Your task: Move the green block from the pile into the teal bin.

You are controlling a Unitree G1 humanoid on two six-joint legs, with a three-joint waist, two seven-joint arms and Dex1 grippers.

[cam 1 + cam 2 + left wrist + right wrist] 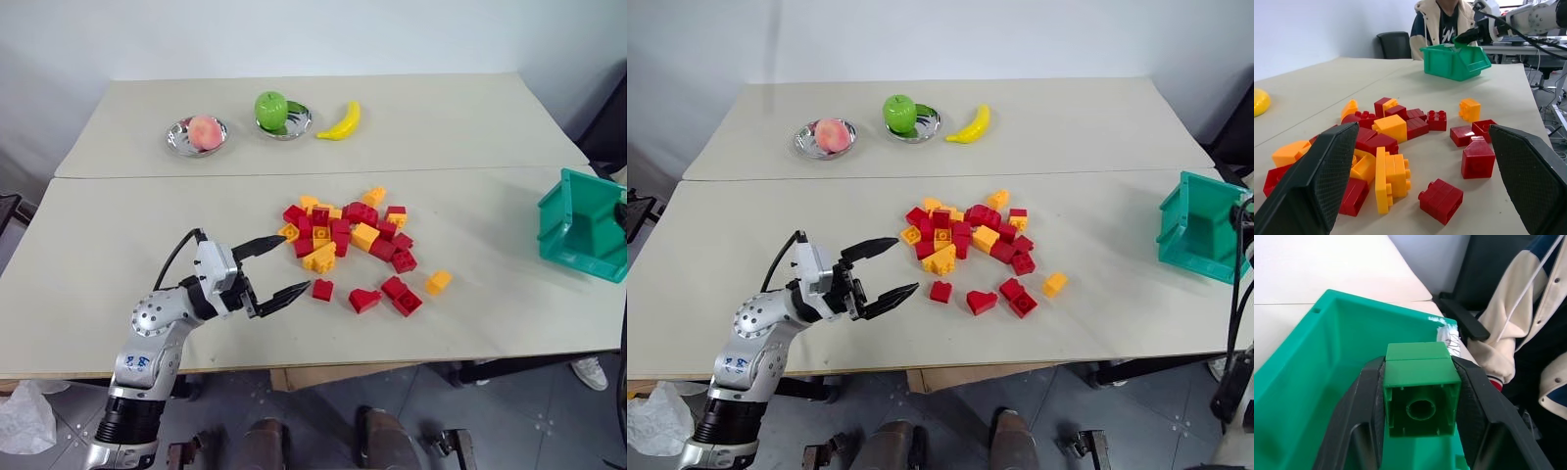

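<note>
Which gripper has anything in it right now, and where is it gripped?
The right gripper pinches the green block by two opposite side walls, hollow underside facing the wrist camera, over the teal bin. The left gripper is open, empty.

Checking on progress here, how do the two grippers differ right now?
The right gripper is shut on the green block, over the teal bin; the left gripper is open and empty. The left gripper hangs beside the pile, across the table from the bin. Both have black fingers.

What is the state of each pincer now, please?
Left pincer: open, holding nothing, beside the pile of bricks.
Right pincer: closed on the green block, over the teal bin.
</note>
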